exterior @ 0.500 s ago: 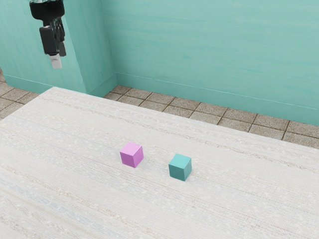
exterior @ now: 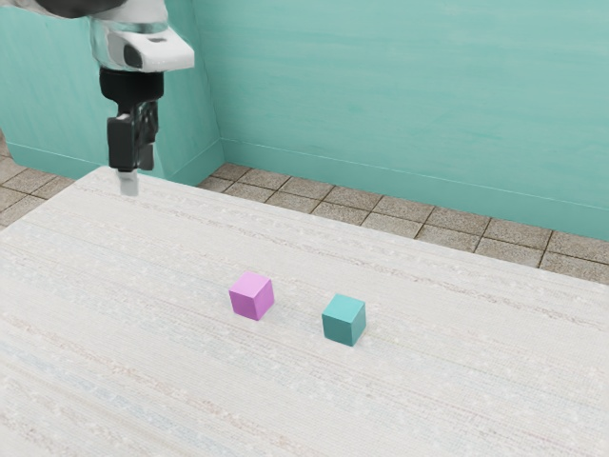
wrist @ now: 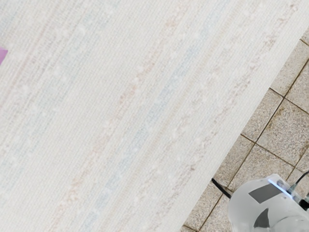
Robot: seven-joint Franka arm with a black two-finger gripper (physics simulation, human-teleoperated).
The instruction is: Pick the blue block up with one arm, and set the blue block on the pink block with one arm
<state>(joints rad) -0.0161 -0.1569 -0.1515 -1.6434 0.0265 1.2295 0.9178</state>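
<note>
exterior view first: the gripper [exterior: 127,181] now hangs low over the far corner of the table [exterior: 114,314] at the exterior view's left, where half a second ago it sat higher and closer to the frame's upper left edge, so the arm has dropped and swung a little toward the blocks. seen edge-on like this, it cannot be told whether the gripper is open or closed, but it carries nothing, since both blocks rest on the table exactly where they were. the blue block [exterior: 343,319] sits near the middle of the table, just to the exterior view's right of the pink block [exterior: 251,295], the two close but apart, and both well away from the gripper. the wrist view looks down on bare tabletop [wrist: 120,121] with a sliver of the pink block [wrist: 2,54] at its edge, tiled floor [wrist: 285,116] past the table's border and the robot's base [wrist: 268,205] beyond. this looks like the opening approach: the pick has not begun, and the gripper likely needs to cross much of the table to get above the blue block.
</note>
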